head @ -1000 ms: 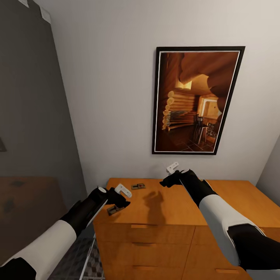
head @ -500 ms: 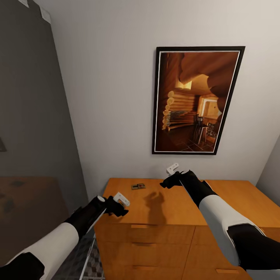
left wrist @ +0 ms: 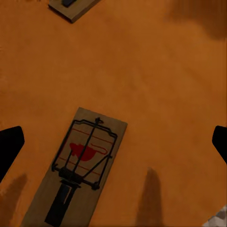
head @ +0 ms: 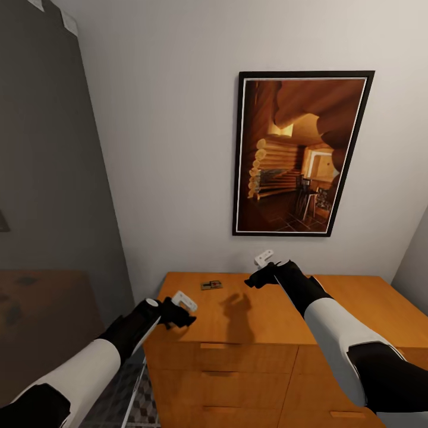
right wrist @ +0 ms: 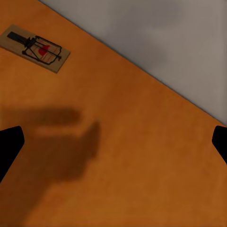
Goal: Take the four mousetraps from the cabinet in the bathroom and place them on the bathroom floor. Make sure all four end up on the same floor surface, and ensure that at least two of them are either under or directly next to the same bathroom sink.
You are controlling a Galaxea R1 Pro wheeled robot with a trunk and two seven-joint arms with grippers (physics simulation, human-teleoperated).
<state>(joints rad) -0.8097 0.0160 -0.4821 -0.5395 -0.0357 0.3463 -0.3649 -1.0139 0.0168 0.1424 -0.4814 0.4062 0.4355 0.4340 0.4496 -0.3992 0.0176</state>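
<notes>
The orange-brown cabinet [head: 267, 321] stands against the wall below me. One mousetrap [head: 210, 285] lies near the back of its top. My left gripper [head: 180, 315] hangs over the top's near left corner, open. In the left wrist view a second mousetrap [left wrist: 78, 165] lies flat between the spread fingers [left wrist: 9, 147], untouched, and the first mousetrap [left wrist: 71, 7] shows farther off. My right gripper [head: 258, 275] hovers open above the back middle of the top, with nothing in it. The right wrist view has the back mousetrap [right wrist: 35, 47] off to one side.
A framed picture [head: 300, 154] hangs on the white wall above the cabinet. A grey wall [head: 47, 178] and a dark low surface [head: 41, 309] close the left side. Patterned floor tiles [head: 139, 404] show between them and the cabinet's drawer fronts [head: 238, 386].
My left gripper has drawn back toward the cabinet's near left corner and now covers the mousetrap seen beside it in the earliest head frame. The right arm has not moved.
</notes>
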